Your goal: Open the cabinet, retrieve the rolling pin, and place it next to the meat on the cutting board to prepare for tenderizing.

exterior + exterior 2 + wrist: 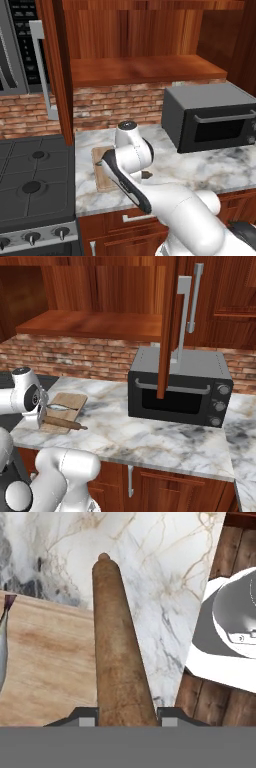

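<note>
My gripper [127, 714] is shut on the rolling pin [120, 642], a brown wooden cylinder that runs away from the finger tips along the edge of the cutting board [45, 657]. The meat [2, 642], silvery with a dark tail, lies on the board beside the pin. From the right base view, the rolling pin [62, 423] sits low across the near edge of the cutting board [70, 401], close to the meat [57, 407]. Whether the pin touches the board I cannot tell. The cabinet door [55, 65] stands open above.
A dark microwave [177, 386] stands on the marble counter [150, 441] right of the board. The stove [32, 185] adjoins the board's left side. The other open cabinet door [167, 326] hangs in front of the microwave. Drawer fronts run below the counter.
</note>
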### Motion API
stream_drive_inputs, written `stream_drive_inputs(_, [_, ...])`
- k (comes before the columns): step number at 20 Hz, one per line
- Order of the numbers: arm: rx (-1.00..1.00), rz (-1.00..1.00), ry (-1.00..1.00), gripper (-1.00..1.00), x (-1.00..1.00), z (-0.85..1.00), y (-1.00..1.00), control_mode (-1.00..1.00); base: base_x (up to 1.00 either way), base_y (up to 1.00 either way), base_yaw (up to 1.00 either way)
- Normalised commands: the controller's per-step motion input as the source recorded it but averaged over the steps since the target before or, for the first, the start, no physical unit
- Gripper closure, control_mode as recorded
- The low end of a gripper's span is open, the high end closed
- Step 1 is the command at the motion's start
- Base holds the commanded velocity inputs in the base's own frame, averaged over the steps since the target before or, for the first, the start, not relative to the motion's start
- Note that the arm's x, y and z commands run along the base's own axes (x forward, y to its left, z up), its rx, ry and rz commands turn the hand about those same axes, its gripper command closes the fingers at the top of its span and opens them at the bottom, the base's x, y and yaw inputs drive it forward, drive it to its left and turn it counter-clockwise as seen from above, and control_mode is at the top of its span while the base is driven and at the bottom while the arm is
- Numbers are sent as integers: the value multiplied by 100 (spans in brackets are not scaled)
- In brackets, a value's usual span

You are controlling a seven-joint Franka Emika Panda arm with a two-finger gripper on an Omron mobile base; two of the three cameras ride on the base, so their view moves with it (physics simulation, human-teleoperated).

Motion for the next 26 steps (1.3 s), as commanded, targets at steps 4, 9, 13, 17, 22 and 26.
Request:
stream_drive_inputs(4, [-17, 0, 0, 100, 28, -36, 2, -100, 0, 0, 0])
stream_drive_inputs(9, [-16, 0, 0, 100, 32, -32, 1, -100, 0, 0, 0])
stream_drive_inputs(13, [-12, 0, 1, 100, 37, -23, 0, -100, 0, 0, 0])
stream_drive_inputs(17, [-10, 0, 1, 100, 31, -25, 0, -100, 0, 0, 0])
stream_drive_inputs(22, [-6, 1, 0, 100, 20, -31, 0, -100, 0, 0, 0])
stream_drive_inputs(26, [-1, 4, 0, 100, 13, -32, 3, -100, 0, 0, 0])
